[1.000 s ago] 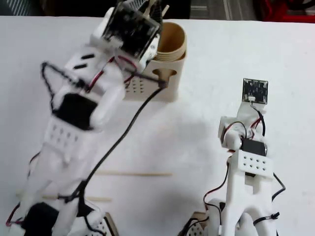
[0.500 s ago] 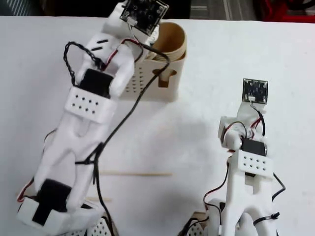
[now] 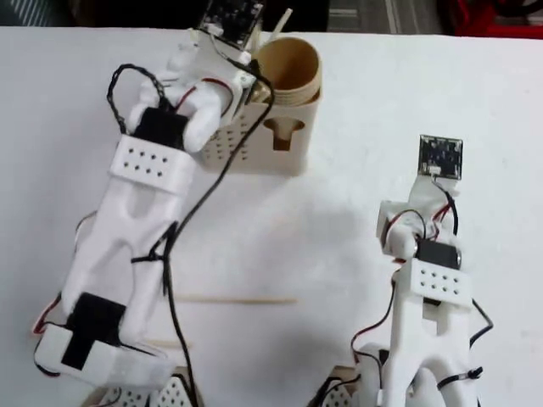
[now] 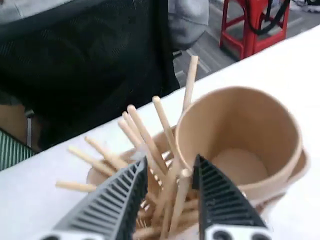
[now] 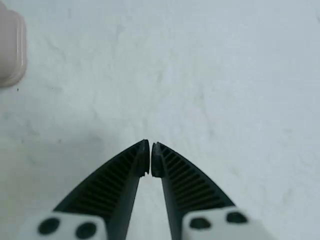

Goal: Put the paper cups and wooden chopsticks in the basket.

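On the left of the high view, my left arm (image 3: 136, 220) has stretched forward over the last second, and its wrist now sits over the far left corner of the basket (image 3: 293, 157) at the top of the frame. The left end effector (image 4: 170, 165) is partly open around the bundle of chopsticks (image 4: 150, 135) standing in the basket there, and I judge that a delivery has just been made. I count at least six sticks in that bundle. Two loose chopsticks (image 3: 229, 299) lie on the desk (image 3: 475, 85) at lower centre, the nearer one partly under the arm, so I reckon the task is unfinished. The paper cups (image 3: 288, 68) number several as far as I can tell, all nested in one stack beside the sticks. At lower right, the right end effector (image 5: 150, 157) is closed on nothing above bare desk
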You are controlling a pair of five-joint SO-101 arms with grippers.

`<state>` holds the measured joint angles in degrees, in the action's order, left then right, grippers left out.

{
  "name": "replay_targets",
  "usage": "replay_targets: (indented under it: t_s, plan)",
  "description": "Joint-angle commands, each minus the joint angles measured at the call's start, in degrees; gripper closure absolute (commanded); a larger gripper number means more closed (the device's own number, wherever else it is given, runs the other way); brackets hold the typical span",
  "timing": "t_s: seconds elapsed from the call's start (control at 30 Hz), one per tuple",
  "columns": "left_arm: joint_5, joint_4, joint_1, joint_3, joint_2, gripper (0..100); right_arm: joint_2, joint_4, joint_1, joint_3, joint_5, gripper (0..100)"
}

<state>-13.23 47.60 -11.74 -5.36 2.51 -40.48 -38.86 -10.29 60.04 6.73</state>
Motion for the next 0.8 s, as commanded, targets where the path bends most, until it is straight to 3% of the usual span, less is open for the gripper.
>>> replay_targets:
  t_s: [0.0, 0.27, 0.5, 0.6, 0.77]
  plan:
    - [-0.7, 8.3, 1.9, -6.5, 4.7, 82, -1.9, 1.0, 0.7, -0.4, 0.2, 97.4]
    - [-10.5, 31.1, 9.6, -11.3, 10.9, 82, -1.9, 1.0, 0.7, -0.4, 0.2, 97.4]
    - [-22.9, 45.6, 17.1, -11.0, 16.7, 82, -2.2, 0.6, 0.7, -0.7, 0.5, 97.4]
    - [-25.8, 50.0, 20.1, -11.0, 17.8, 82, -2.3, -1.0, 2.6, -1.4, 5.3, 97.4]
    - [-29.5, 54.5, 25.9, -10.1, 18.1, 82, -1.9, -11.6, 11.6, -6.0, 14.7, 97.4]
